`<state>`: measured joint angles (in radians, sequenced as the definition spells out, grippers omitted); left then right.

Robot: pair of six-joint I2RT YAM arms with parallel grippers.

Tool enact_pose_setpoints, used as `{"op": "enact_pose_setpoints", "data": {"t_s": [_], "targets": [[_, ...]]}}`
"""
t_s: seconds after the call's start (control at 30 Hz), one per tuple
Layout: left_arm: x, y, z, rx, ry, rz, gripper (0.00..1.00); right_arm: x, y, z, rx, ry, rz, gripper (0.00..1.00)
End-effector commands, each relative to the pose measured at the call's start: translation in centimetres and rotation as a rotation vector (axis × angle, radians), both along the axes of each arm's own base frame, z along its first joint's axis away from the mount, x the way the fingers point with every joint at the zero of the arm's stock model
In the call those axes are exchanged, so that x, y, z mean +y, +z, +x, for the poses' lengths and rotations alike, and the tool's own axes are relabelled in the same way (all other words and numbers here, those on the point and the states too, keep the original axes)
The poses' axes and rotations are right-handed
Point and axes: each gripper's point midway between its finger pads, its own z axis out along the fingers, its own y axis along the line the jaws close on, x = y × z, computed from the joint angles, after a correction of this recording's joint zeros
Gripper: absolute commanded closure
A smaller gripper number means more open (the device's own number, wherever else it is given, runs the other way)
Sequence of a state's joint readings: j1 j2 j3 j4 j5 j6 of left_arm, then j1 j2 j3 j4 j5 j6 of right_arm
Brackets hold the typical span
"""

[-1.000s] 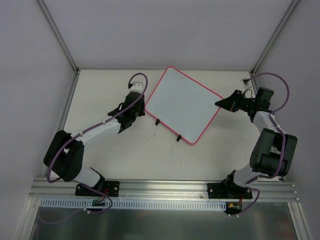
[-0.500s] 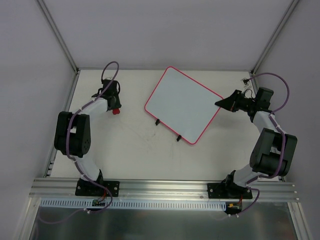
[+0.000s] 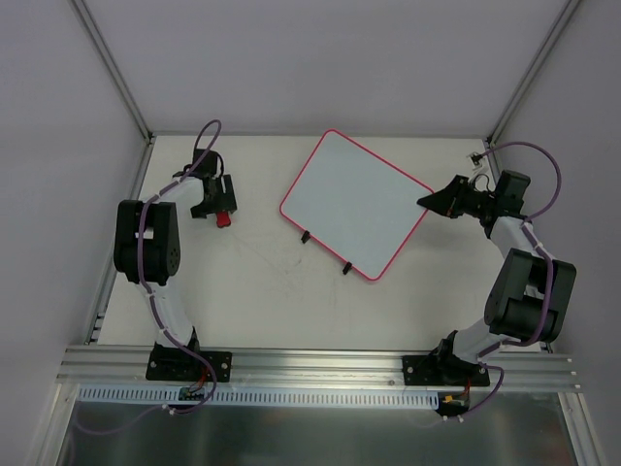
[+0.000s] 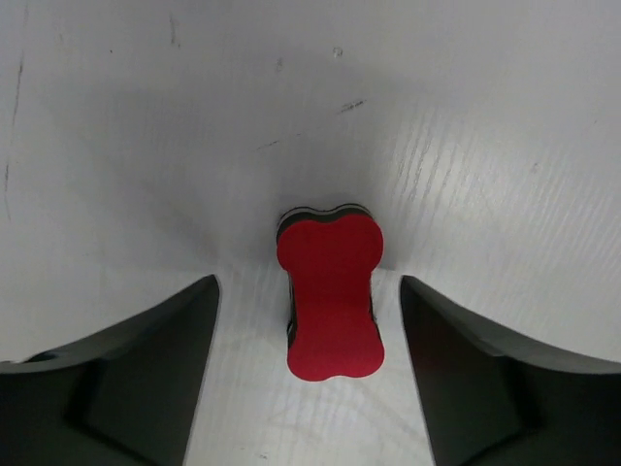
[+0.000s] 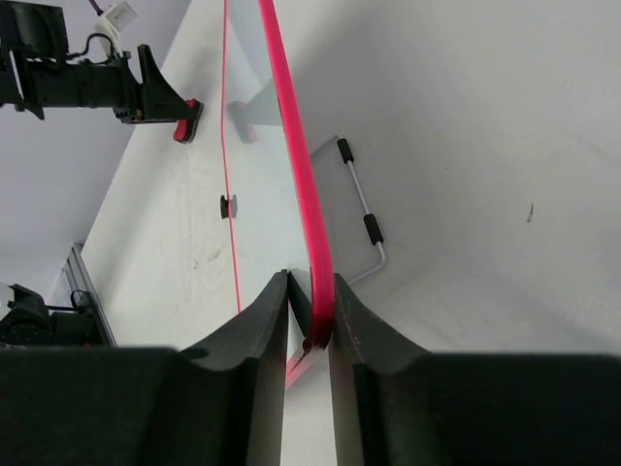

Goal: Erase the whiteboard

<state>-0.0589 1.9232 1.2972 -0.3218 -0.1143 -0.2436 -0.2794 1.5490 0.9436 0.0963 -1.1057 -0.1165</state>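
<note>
The whiteboard (image 3: 354, 204) lies in the far right half of the desk (image 3: 262, 301), turned so that its corners point like a diamond. Its face is blank white inside the thin red-pink frame. Two small black feet (image 3: 305, 237) stick out along its near left edge.

The right claw (image 5: 310, 291) is closed narrow on the board's right-hand corner, with the pink frame pinched between its two dark fingers (image 5: 262, 359). In the right wrist view the frame runs straight up and away from the grip, and a thin wire stand (image 5: 364, 209) with black sleeves shows just beside it.

The left claw (image 4: 309, 286) is well apart from the board, near the far left side of the desk. It stands wide, its fingers on either side of a small red bone-shaped eraser (image 4: 332, 311) that rests on the desk. A gap shows on each side of the eraser, so neither finger touches it.

A strip of bare desk separates the eraser from the board's left corner. More bare desk spreads from the board's near edges to the arm bases. The board's far corner sits close to the back wall.
</note>
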Motion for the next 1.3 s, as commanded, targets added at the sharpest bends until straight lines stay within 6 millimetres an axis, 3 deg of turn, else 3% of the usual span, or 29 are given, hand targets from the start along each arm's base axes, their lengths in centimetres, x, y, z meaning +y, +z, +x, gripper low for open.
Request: {"op": "enact_pose_setpoints", "data": {"t_s": [0.0,0.1,0.3,0.57,0.77,0.87,0.97,1.0,1.1,1.13,1.23,1.27], "targets": [[-0.4,2.6,-0.5,-0.029,-0.012,-0.024,0.14,-0.4,-2.5,0.0,-0.005,-0.024,-0.094,0.75],[-0.6,3.4,-1.0,-0.044,-0.011,-0.039,0.06,-0.4,-2.5,0.0,-0.003,-0.025,-0.092,0.73],[-1.0,6.4,-1.7,-0.111,-0.011,-0.069,0.03,-0.3,-2.8,-0.4,-0.001,-0.021,-0.091,0.64],[-1.7,10.6,-2.2,-0.208,-0.034,-0.111,0.01,-0.7,-1.5,-1.2,-0.025,-0.055,-0.115,0.32],[-1.9,14.1,-2.7,-0.290,-0.043,-0.125,0.01,-2.6,0.3,-2.3,-0.018,-0.161,-0.226,0.11],[-1.9,16.4,-3.0,-0.342,-0.050,-0.123,0.01,-4.0,2.5,-2.7,-0.037,-0.247,-0.309,0.08],[-1.8,19.3,-3.6,-0.410,-0.057,-0.122,0.01,-5.6,6.2,-3.0,-0.101,-0.359,-0.390,0.02],[-1.8,20.8,-3.6,-0.443,-0.059,-0.123,0.01,-6.6,8.9,-3.2,-0.161,-0.427,-0.433,0.01],[-1.7,25.5,-4.4,-0.550,-0.071,-0.118,0.01,-7.9,13.0,-4.0,-0.220,-0.522,-0.490,0.01],[-1.7,27.5,-5.0,-0.593,-0.078,-0.115,0.01,-8.6,16.3,-4.4,-0.288,-0.576,-0.523,0.01],[-1.7,32.6,-6.4,-0.689,-0.109,-0.109,0.01,-9.9,20.0,-5.7,-0.330,-0.677,-0.569,0.01],[-1.9,34.0,-6.9,-0.714,-0.129,-0.111,0.01,-9.9,22.4,-6.6,-0.381,-0.707,-0.575,0.01]]}}
